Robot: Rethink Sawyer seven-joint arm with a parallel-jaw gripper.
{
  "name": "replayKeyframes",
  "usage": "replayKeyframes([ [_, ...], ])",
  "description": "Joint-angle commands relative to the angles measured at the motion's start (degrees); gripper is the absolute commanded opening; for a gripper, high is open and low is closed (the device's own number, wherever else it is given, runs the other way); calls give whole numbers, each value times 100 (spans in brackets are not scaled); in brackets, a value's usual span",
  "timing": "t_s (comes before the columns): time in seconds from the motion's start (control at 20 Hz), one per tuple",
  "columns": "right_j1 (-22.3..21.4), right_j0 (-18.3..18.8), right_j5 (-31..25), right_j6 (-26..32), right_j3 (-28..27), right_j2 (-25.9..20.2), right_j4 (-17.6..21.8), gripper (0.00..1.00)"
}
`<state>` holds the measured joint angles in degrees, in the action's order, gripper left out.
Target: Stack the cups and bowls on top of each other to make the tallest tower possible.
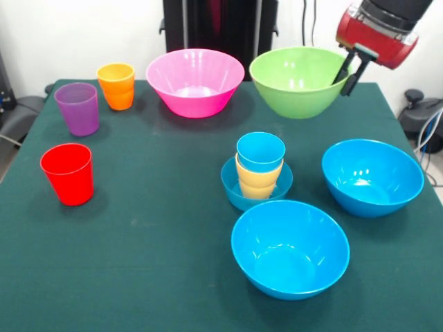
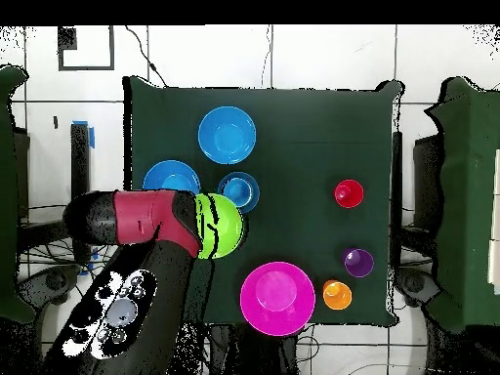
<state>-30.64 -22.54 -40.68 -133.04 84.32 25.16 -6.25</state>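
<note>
Tower (image 1: 257, 173): a small shallow blue bowl (image 1: 237, 188) as base, a yellow-orange cup (image 1: 257, 181) standing upright in it, a light blue cup (image 1: 261, 151) nested upright in that cup. It stands on the green table (image 1: 152, 228), a little right of centre in the front view. In the overhead view the same stack (image 2: 238, 191) lies between a large blue bowl and the green bowl.

Large blue bowls, two: one (image 1: 289, 247) just in front of the tower, nearest the camera; one (image 1: 372, 177) to the tower's right, near the table edge. Both upright, apart from the tower.

Green bowl (image 1: 297, 79): upright at the far side, right of centre.

Pink bowl (image 1: 194, 81): upright at the far side, just left of the green bowl.

Orange cup (image 1: 116, 85): upright, left of the pink bowl.

Purple cup (image 1: 77, 108): upright, just beside the orange cup, nearer the camera.

Red cup (image 1: 67, 173): upright, alone near the left edge, in front of the purple cup.

Gripper (image 1: 350, 74): on the red arm (image 1: 377, 34) at the upper right, tilted over the green bowl's right rim; its two dark fingers (image 1: 355, 75) straddle the rim, one inside the bowl and one outside. They grip the rim.
</note>
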Motion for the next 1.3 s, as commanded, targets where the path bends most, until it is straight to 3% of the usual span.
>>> replayKeyframes([
  [0.05,-92,171,-611,1099,-901,-553,845,0],
  [0.65,-175,447,-1572,1622,-1716,-739,1440,0],
  [0.9,-133,828,-1627,2334,-2152,-1036,1750,0],
  [1.3,-90,1057,-1706,2775,-2281,-1496,1968,0],
])
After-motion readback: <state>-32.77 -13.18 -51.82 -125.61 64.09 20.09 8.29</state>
